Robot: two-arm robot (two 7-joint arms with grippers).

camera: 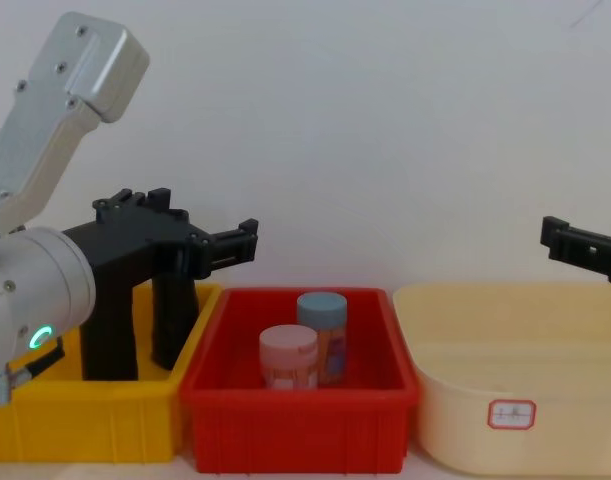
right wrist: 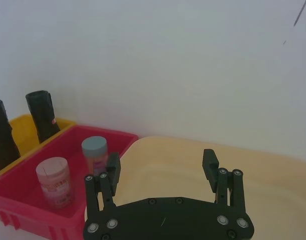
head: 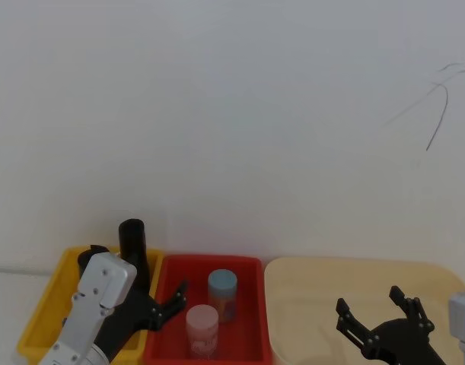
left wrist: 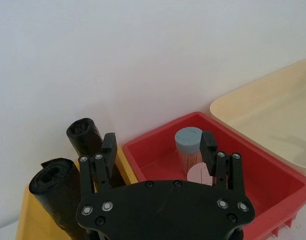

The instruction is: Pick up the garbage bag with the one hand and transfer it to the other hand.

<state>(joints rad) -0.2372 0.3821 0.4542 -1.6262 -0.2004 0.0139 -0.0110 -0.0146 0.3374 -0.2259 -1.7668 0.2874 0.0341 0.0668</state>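
Observation:
Two near-identical black garbage bag rolls stand upright in the yellow bin (head: pixel 42 319). One is beside the red bin (head: pixel 132 242) (left wrist: pixel 85 136) (camera: pixel 173 322) (right wrist: pixel 42 114). The other is farther out (left wrist: pixel 53 182) (camera: pixel 109 325) (right wrist: pixel 2 132). My left gripper (left wrist: pixel 159 147) (head: pixel 170 303) (camera: pixel 243 243), on the arm with the teal ring light (camera: pixel 40 337), hovers open over the border of the yellow and red bins. It is level with the roll tops and holds nothing. My right gripper (head: pixel 369 302) (right wrist: pixel 161 161) (camera: pixel 560 238) hangs open over the cream tub (head: pixel 308 274).
The red bin (head: pixel 167 304) (camera: pixel 285 410) holds a blue-lidded jar (head: pixel 222 291) (camera: pixel 321 330) and a pink-lidded jar (head: pixel 202 327) (camera: pixel 288 358). The cream tub (camera: pixel 465 400), with a small label on its front, stands on the right. A white wall rises close behind all three containers.

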